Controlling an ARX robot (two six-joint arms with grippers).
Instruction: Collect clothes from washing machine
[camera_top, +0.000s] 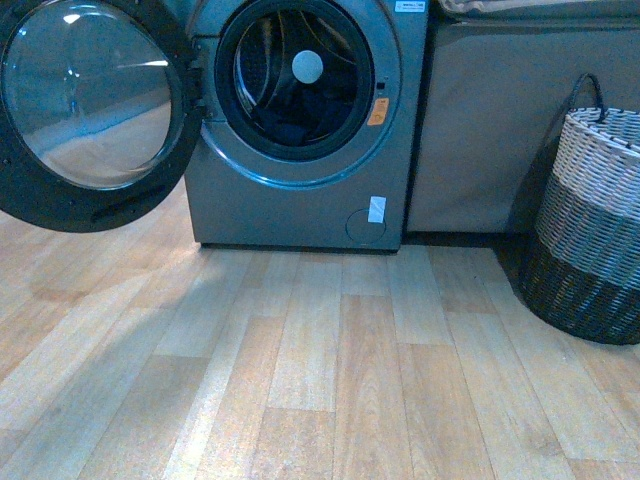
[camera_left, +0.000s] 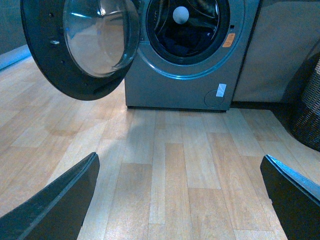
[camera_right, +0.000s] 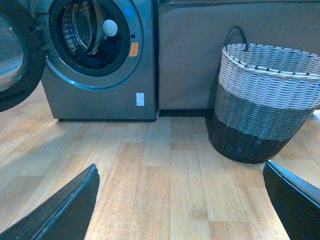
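The grey washing machine (camera_top: 300, 180) stands at the back with its round door (camera_top: 90, 110) swung open to the left. Dark clothes (camera_top: 295, 125) lie low inside the drum, dim and hard to make out; they also show in the left wrist view as clothes (camera_left: 186, 42) and in the right wrist view as clothes (camera_right: 97, 57). Neither arm shows in the front view. My left gripper (camera_left: 180, 200) is open over bare floor, well short of the machine (camera_left: 180, 75). My right gripper (camera_right: 180, 200) is open too, holding nothing, with the machine (camera_right: 100, 85) far ahead.
A two-tone wicker basket (camera_top: 590, 230) stands on the floor right of the machine; in the right wrist view the basket (camera_right: 262, 100) is close ahead. A dark grey cabinet front (camera_top: 480, 120) sits between them. Wood-plank floor (camera_top: 320, 370) stretches in front.
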